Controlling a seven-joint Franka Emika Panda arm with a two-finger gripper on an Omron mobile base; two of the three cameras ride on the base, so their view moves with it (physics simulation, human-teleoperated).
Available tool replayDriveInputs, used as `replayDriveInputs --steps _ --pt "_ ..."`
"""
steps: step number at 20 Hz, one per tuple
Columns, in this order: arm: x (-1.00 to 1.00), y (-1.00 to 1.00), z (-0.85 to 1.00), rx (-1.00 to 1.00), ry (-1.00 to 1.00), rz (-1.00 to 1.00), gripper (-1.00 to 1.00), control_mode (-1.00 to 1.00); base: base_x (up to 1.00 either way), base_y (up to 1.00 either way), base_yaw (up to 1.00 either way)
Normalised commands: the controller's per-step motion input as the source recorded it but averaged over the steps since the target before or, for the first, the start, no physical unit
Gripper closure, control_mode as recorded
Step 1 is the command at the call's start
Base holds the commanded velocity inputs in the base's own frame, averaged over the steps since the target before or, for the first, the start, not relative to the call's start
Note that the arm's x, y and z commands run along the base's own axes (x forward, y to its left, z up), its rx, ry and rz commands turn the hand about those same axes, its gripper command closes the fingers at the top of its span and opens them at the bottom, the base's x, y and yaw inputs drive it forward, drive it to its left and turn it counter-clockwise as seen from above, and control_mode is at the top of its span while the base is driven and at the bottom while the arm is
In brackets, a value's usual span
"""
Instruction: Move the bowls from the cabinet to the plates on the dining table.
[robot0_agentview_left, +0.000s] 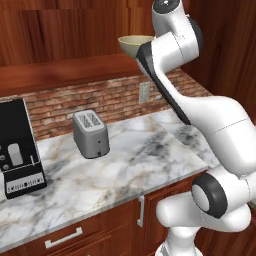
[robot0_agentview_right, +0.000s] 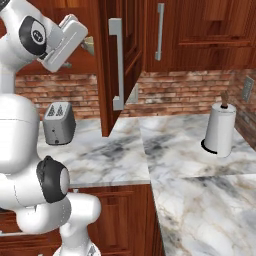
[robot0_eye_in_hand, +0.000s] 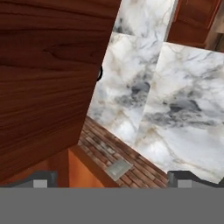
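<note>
Tan bowl (robot0_agentview_left: 135, 44) looks rigid, light, slick, so I'd pinch its rim. Pincer (robot0_eye_in_hand: 109, 180) is wide open, holding nothing.

One bowl (robot0_agentview_left: 135, 44), one toaster (robot0_agentview_left: 90, 133) — one paper-towel roll (robot0_agentview_right: 220, 129).

No readable text anywhere

The coffee machine (robot0_agentview_left: 19, 147) shows pale marks on its front panel, too blurred to read as letters or numbers (they may only be buttons); the toaster (robot0_agentview_left: 90, 134) and paper towel roll (robot0_agentview_right: 220, 129) carry no legible label.
</note>
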Motion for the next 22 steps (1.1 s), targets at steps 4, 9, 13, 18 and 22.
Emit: replayDriveInputs --steps 4,9,13,18,22 --pt "0.39 0.00 0.00 0.00 0.00 0.00 -1.00 -1.00 0.00 0.00 0.00" --pt "0.49 0.00 0.00 0.00 0.00 0.00 -1.00 -1.00 0.00 0.00 0.00" --pt "0.60 0.00 -0.08 -0.01 0.00 0.00 -1.00 -1.00 0.00 0.00 0.00" --pt "0.64 0.06 -0.09 -0.02 0.00 0.00 -1.00 -1.00 0.00 0.00 0.00" --pt "0.55 0.09 -0.03 -0.03 0.00 0.00 -1.00 -1.00 0.00 0.00 0.00"
